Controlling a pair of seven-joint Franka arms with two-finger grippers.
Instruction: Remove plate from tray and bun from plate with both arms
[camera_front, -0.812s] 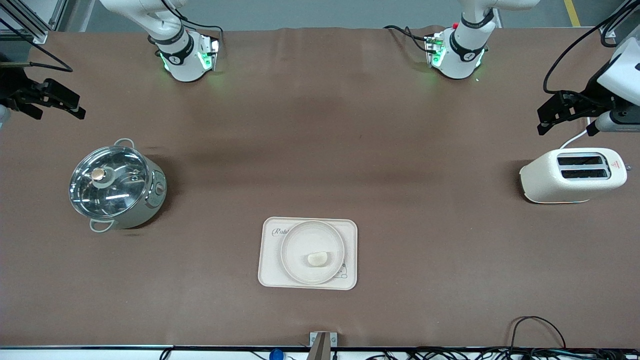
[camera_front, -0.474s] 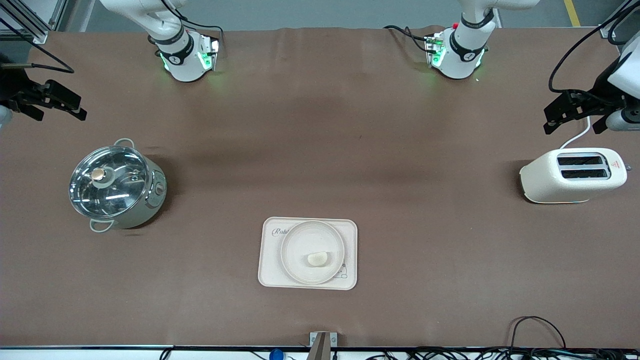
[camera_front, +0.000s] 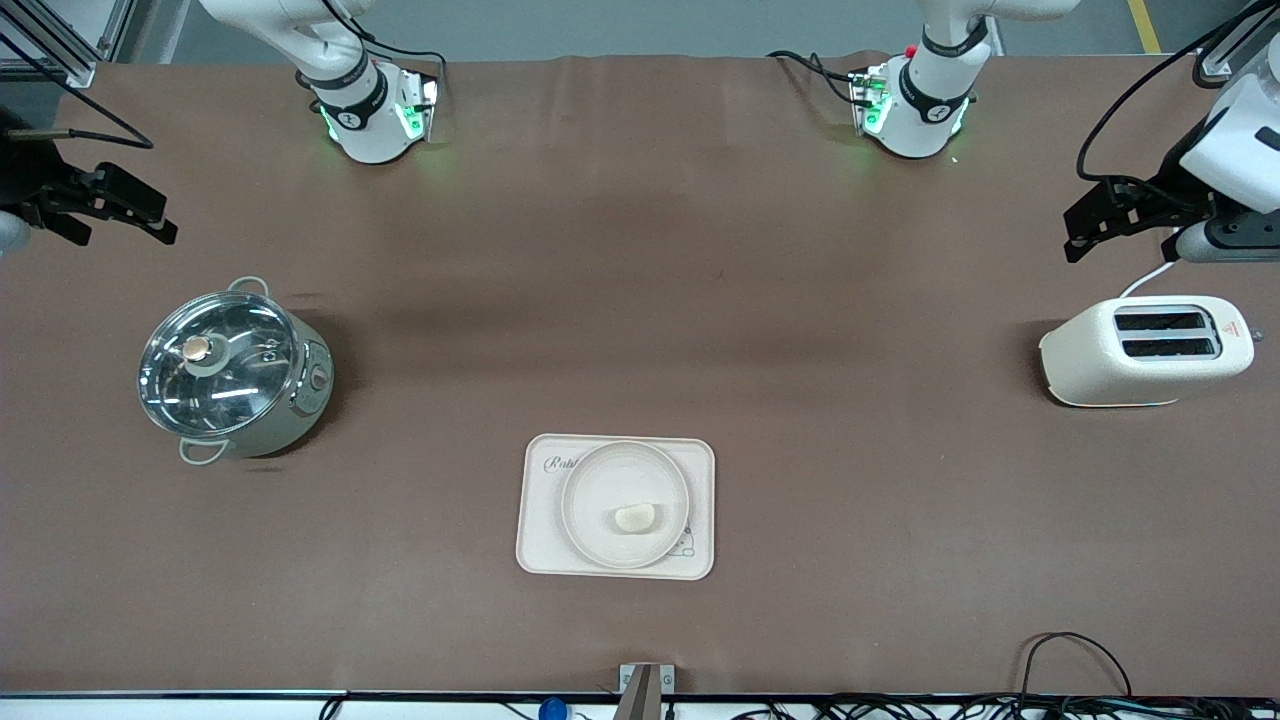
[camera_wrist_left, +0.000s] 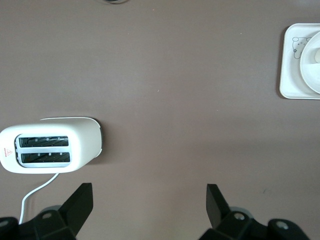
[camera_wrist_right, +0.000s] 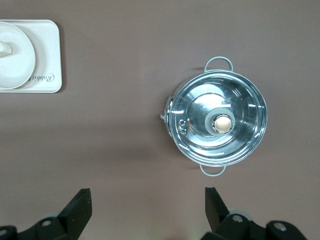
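Tray (camera_front: 540, 520): lower centre of the front view, nearest the camera; a cream rectangle flat on the brown surface (camera_front: 640, 300), its script corner showing clear of the plate.
Plate (camera_front: 600, 480): on the tray, inside its edges, covering most of it.
Bun (camera_front: 635, 517): on the plate, in the half nearer the camera; nothing touches it.
Pot (camera_front: 232, 372): left of the front view, glass lid on, farther from the camera than the tray and well apart from it.
Toaster (camera_front: 1145, 350): right of the front view, slots up, also farther off than the tray.
My right tool (camera_front: 150, 215): upper left edge of the front view, up in the air over bare surface near the pot; fingers spread wide, grasping nothing. In its wrist view the tray sits at the upper left corner.
My left tool (camera_front: 1085, 228): upper right of the front view, in the air over the surface beside the toaster; fingers released and empty. Its wrist view catches the tray at the upper right edge.
Step in hand: I judge this the approach, with nothing lifted yet.
Doing it well: I would bring both tools in toward the middle, one to pinch the plate's raised rim, coming low so the tray does not drag along, and keep the plate level so the bun stays put for the other tool.
Gap: both tools are well apart from the tray, one off each end of it.
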